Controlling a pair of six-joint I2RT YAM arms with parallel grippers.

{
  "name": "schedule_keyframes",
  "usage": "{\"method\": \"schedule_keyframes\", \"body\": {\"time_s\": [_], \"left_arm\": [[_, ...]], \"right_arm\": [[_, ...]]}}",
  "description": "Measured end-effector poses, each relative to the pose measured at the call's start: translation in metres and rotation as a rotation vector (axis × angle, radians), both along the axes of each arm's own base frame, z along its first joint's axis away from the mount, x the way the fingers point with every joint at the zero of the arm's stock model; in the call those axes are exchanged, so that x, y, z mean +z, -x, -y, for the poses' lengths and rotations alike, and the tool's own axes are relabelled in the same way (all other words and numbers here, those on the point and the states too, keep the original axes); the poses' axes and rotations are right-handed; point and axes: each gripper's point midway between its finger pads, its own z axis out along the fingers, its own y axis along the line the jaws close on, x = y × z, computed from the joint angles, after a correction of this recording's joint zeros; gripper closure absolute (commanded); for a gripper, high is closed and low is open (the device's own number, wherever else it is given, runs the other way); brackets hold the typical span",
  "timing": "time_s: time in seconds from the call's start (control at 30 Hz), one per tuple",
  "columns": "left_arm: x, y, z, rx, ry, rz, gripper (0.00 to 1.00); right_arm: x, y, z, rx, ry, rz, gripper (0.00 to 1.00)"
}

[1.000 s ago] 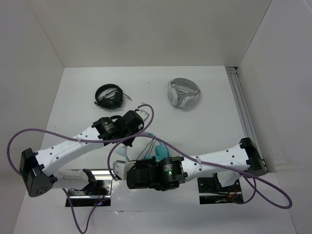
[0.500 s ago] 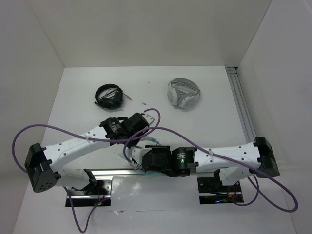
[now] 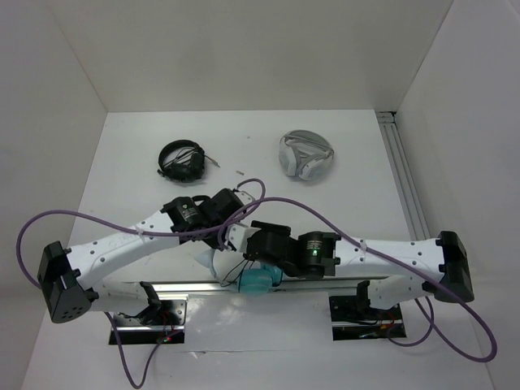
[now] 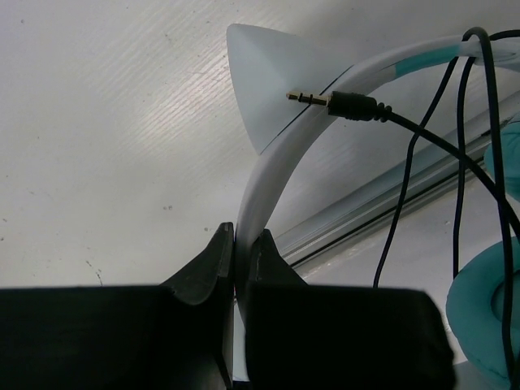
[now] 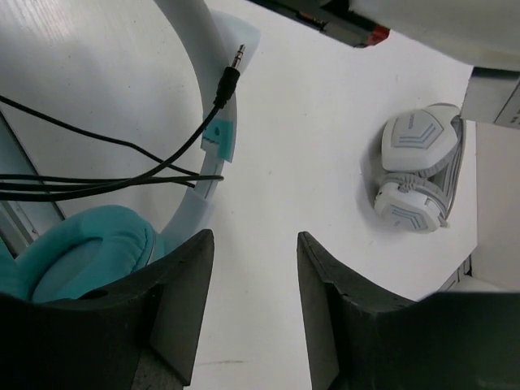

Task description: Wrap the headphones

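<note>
The left gripper is clenched on the pale headband of the headphones. They are at the near edge of the table, between the two arms. They seem light; the band looks stiff but smooth, so it may slip. The thin black cable is limp, and its plug hangs free. The right gripper stands released with nothing between its jaws. I judge the cable near the plug is the best place to hold.
</note>
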Motion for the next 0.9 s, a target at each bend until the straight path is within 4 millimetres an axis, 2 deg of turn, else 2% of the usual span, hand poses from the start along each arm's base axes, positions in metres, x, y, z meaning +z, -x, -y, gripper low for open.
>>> {"method": "schedule_keyframes", "body": {"time_s": [0.2, 0.33, 0.47, 0.5, 0.53, 0.9], "left_arm": [[0.001, -0.003, -0.008, 0.028, -0.017, 0.008, 1.00], [0.006, 0.004, -0.009, 0.031, -0.004, 0.010, 1.00], [0.008, 0.002, -0.012, 0.047, -0.007, 0.024, 1.00], [0.007, 0.001, -0.012, 0.059, -0.006, 0.026, 1.00], [0.008, 0.000, -0.011, 0.065, -0.007, 0.029, 1.00], [0.014, -0.020, 0.004, 0.119, 0.033, 0.059, 1.00]], "right_arm": [[-0.011, -0.009, 0.002, 0.006, 0.031, -0.040, 0.47], [-0.018, -0.035, 0.010, -0.086, 0.020, -0.055, 0.47], [-0.015, -0.038, 0.005, -0.096, -0.029, -0.070, 0.38], [-0.013, -0.039, 0.005, -0.099, -0.045, -0.073, 0.30], [-0.012, -0.040, 0.006, -0.106, -0.058, -0.077, 0.29], [0.016, -0.038, 0.026, -0.183, -0.218, -0.079, 0.25]]}}
